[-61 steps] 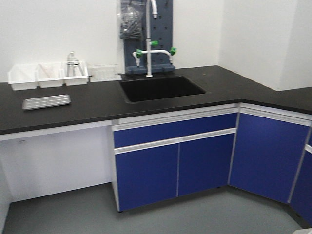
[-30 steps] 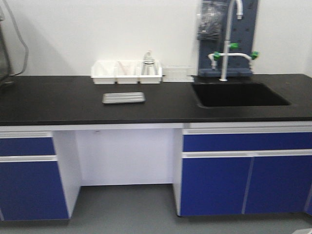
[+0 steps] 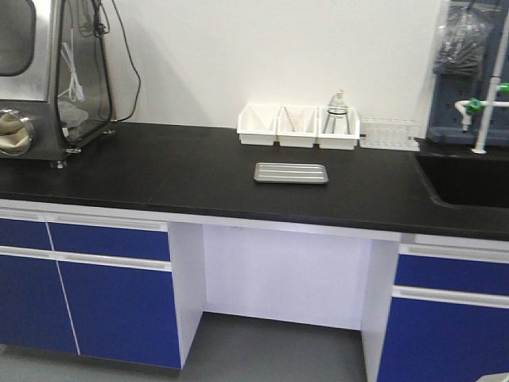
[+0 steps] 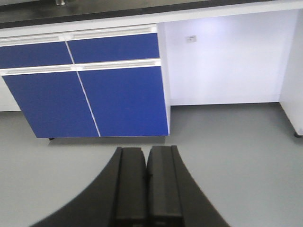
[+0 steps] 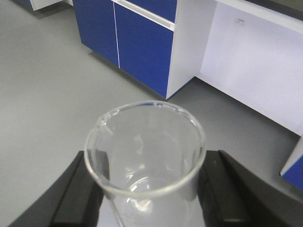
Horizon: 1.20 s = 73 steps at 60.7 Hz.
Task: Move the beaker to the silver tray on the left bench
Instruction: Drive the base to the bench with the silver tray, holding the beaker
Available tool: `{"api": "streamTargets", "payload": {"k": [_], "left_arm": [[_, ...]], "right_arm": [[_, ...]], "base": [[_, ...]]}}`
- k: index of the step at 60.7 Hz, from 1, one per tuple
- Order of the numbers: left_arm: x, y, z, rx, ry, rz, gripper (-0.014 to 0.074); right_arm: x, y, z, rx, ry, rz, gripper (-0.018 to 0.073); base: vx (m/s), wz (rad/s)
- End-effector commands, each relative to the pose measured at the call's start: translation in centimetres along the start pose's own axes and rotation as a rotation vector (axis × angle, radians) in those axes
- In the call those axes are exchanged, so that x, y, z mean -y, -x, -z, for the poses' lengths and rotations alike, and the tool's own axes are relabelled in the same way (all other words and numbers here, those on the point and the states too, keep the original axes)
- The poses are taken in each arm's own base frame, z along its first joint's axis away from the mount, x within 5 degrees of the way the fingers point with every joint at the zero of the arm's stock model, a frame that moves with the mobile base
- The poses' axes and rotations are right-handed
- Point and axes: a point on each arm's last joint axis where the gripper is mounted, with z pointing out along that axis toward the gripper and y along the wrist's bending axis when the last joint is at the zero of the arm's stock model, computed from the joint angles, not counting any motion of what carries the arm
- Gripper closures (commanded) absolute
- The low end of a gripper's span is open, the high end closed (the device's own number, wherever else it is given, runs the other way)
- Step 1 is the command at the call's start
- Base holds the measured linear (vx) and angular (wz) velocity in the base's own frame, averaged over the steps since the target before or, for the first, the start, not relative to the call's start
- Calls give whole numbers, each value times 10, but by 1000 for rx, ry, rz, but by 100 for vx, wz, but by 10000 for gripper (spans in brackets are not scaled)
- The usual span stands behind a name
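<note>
The silver tray [image 3: 291, 173] lies flat on the black countertop of the left bench [image 3: 159, 179], in front of the white bins. The clear glass beaker [image 5: 144, 156] shows only in the right wrist view, upright and empty between the black fingers [image 5: 78, 194]. My right gripper [image 5: 147, 189] is shut on the beaker, above the grey floor in front of the bench's blue cabinets. My left gripper [image 4: 147, 184] is shut with its jaws pressed together, empty, pointing at the floor before the cabinet fronts. Neither gripper shows in the front view.
Three white bins [image 3: 298, 127] stand behind the tray; the right one holds a flask on a stand [image 3: 337, 111]. A clear rack [image 3: 390, 134] sits beside them. A metal-and-glass box [image 3: 48, 76] stands at far left, a black sink [image 3: 469, 179] with tap at right. A knee gap [image 3: 286, 278] opens below.
The front view has swung left along the bench: the sink slid to the right edge, the tray and bins moved right of centre, and the box at far left came into view.
</note>
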Motion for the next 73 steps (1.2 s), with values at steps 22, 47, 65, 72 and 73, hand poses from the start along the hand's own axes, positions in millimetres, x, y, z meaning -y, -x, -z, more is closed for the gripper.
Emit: {"api": "streamTargets", "payload": {"k": [22,47,65,72,73], "left_arm": [[1,1,-2,63,-7,2,595],[1,1,-2,63,-7,2,595],[1,1,-2,63,-7,2,595],[1,1,-2,63,-7,2,595],[1,1,-2,63,-7,2,595]], "right_arm": [[-1,17,4,116,9,7,570],[-1,17,4,116,9,7,571],[-1,17,4,116,9,7,571],[-1,17,4,116,9,7,571],[-1,17,4,116,9,7,571]], "base": [[34,10],[35,1],[37,-1],[37,-4],[37,-6]]}}
